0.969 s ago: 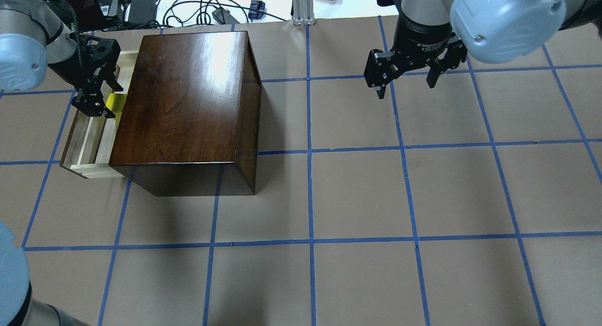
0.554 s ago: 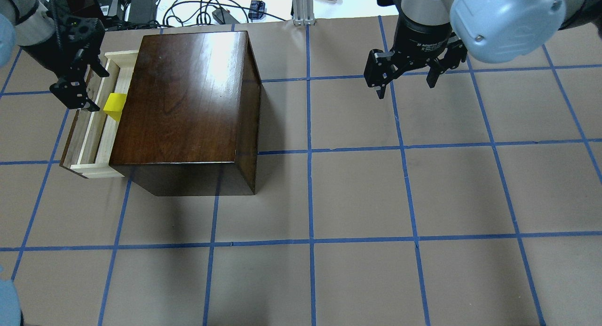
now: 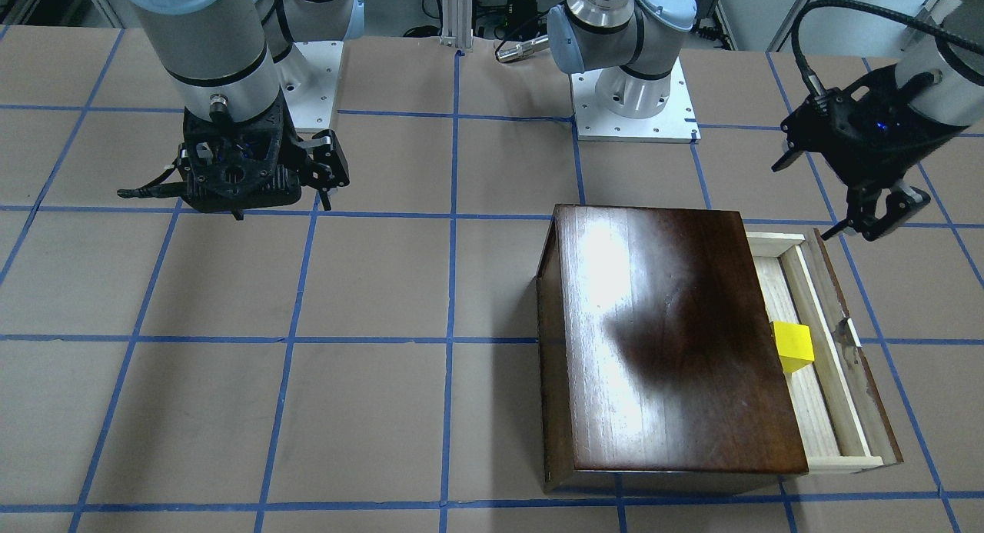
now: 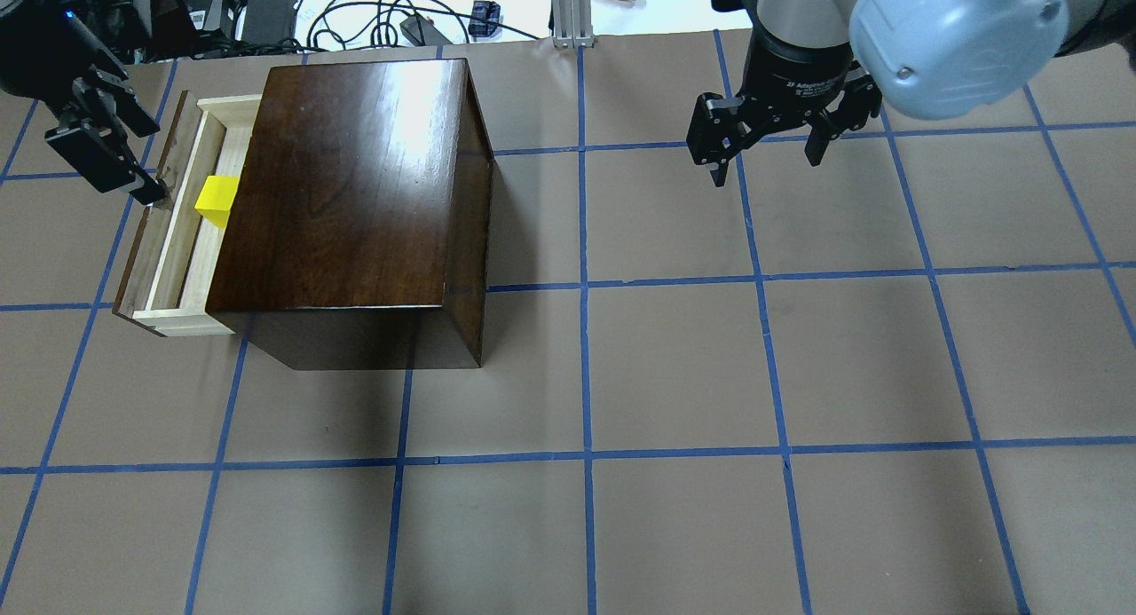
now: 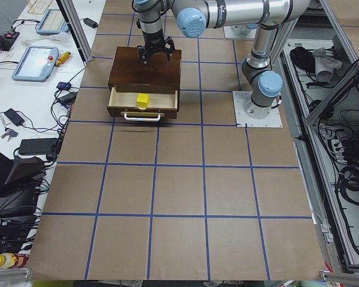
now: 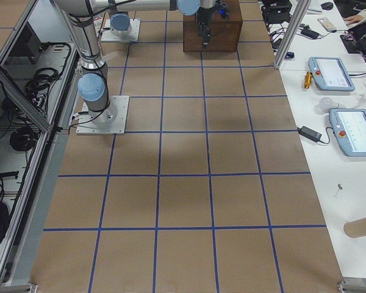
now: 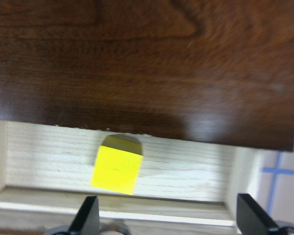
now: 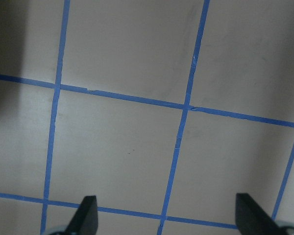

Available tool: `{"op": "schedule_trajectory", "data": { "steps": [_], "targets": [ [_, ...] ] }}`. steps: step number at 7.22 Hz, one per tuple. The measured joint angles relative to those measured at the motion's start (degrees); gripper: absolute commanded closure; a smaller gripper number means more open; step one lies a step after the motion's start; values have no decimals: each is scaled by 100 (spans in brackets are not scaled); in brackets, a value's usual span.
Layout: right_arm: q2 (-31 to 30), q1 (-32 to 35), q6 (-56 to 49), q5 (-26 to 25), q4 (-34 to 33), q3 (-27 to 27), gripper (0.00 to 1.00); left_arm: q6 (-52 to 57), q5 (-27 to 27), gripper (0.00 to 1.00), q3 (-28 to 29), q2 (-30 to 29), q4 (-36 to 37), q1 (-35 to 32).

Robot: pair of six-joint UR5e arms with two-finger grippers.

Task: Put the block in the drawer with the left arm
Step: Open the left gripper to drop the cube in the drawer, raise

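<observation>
The yellow block (image 4: pixel 216 193) lies in the pulled-out drawer (image 4: pixel 174 242) of the dark brown box (image 4: pixel 355 180), close against the box's edge. It also shows in the front view (image 3: pixel 792 347) and the left wrist view (image 7: pixel 116 169). My left gripper (image 4: pixel 147 158) is open and empty. It hangs high above the box and its drawer, well clear of the block. In the front view the left gripper (image 3: pixel 824 201) appears beyond the drawer's far corner. My right gripper (image 4: pixel 763 164) is open and empty over bare table, far from the box.
The table is brown paper with a blue tape grid (image 4: pixel 586 287). Cables, power bricks and a metal post (image 4: pixel 568 11) lie beyond its far edge. The right wrist view shows only table and tape lines (image 8: pixel 186 107).
My left gripper has risen and drawn back out of the drawer toward the view's upper left. The block stays in the drawer. The right arm has not moved.
</observation>
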Motion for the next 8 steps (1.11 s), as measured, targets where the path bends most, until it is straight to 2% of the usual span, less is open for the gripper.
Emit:
{"op": "schedule_trajectory", "data": {
  "steps": [3,6,8],
  "targets": [
    [0,0,1,4,0,0,0,-3640,3,0,-109,217,255,-330],
    [0,0,1,1,0,0,0,-6259,-8,0,-296,248,743,-756],
    [0,0,1,4,0,0,0,-7314,-11,0,-450,289,948,-1236]
  ]
}}
